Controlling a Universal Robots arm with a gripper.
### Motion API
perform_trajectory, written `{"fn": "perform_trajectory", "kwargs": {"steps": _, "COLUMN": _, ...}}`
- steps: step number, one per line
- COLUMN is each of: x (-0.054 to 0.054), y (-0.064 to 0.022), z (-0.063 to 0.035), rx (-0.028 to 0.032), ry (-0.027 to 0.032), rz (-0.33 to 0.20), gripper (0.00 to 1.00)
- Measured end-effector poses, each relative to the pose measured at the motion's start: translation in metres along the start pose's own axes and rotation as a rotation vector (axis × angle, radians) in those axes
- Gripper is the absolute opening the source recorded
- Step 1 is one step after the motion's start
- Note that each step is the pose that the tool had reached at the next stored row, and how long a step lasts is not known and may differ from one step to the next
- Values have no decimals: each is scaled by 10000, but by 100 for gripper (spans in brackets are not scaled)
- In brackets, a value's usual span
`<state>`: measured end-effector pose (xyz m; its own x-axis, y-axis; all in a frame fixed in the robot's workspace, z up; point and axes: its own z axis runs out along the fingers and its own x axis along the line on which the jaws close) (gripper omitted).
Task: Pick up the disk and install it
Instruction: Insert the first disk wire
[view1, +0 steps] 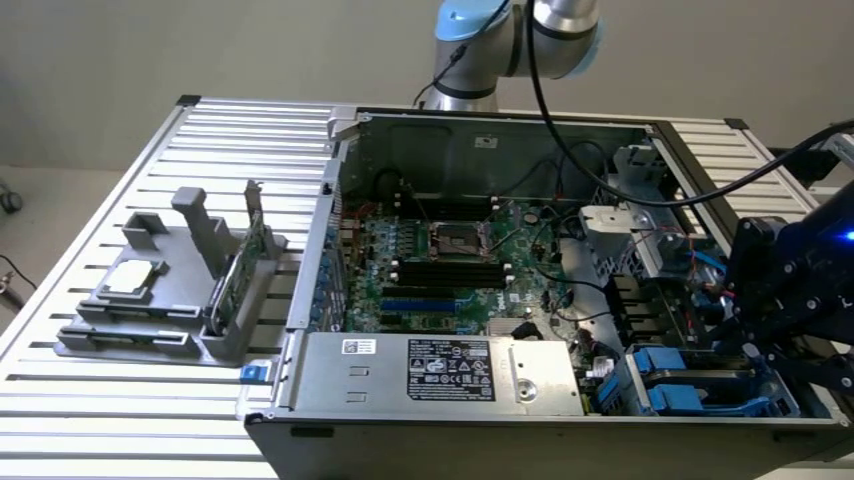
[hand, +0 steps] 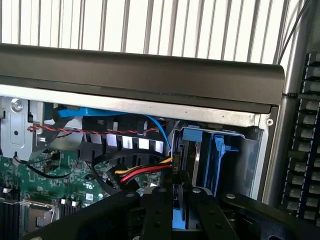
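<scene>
Fingers (hand: 181, 212) nearly closed, pinching blue rail of disk (hand: 192, 165), upright in bay beside case wall (hand: 150, 75); little clearance.

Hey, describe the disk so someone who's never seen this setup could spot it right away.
Find the open computer case on the slatted table, then go to its front corner at the exterior view's right, where the black hand reaches in. The disk sits there in the drive bay. Its bright blue plastic rails set it apart from the grey power supply beside it.
</scene>
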<state>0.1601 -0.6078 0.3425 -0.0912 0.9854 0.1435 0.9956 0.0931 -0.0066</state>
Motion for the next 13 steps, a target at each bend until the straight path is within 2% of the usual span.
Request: {"fn": "perform_trajectory", "kwargs": {"steps": 13, "x": -4, "y": 3, "z": 27, "rx": -5, "ry": -119, "rz": 108, "gripper": 17}}
